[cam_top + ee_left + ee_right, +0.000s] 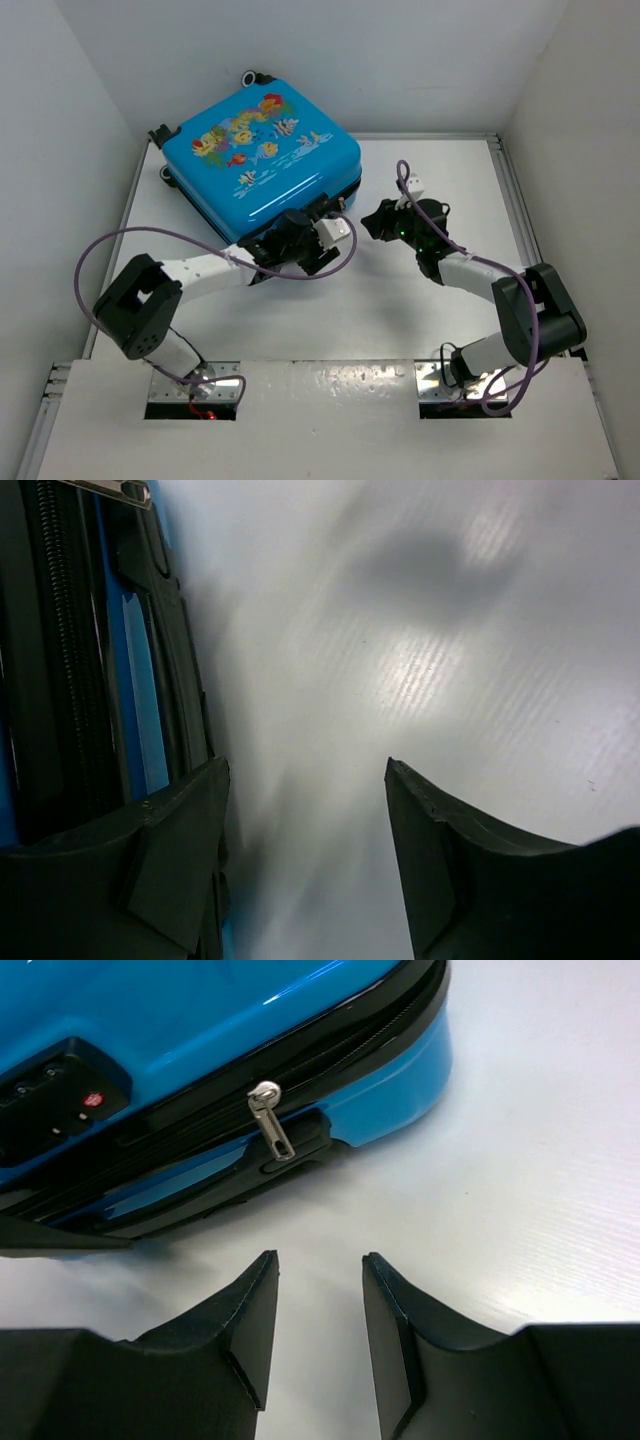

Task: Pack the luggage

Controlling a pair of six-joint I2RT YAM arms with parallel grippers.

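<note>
The luggage (pixel 262 160), a bright-blue hard-shell suitcase with fish prints, lies flat and closed at the back left of the table. My left gripper (pixel 312 218) is at its near right corner. In the left wrist view that gripper (pixel 305 765) is open over bare table, with the luggage's black zipper edge (pixel 60 630) just beside its left finger. My right gripper (pixel 375 222) stands a little right of the suitcase. In the right wrist view it (pixel 320 1256) is open and empty, facing the luggage (pixel 200 1010). A silver zipper pull (pixel 270 1120) hangs a short way ahead of it.
A black combination lock (pixel 60 1095) sits on the suitcase side. The white table (pixel 420 300) is closed in by white walls at left, back and right, with a metal rail (pixel 515 200) along the right edge. Purple cables (pixel 150 235) loop from both arms.
</note>
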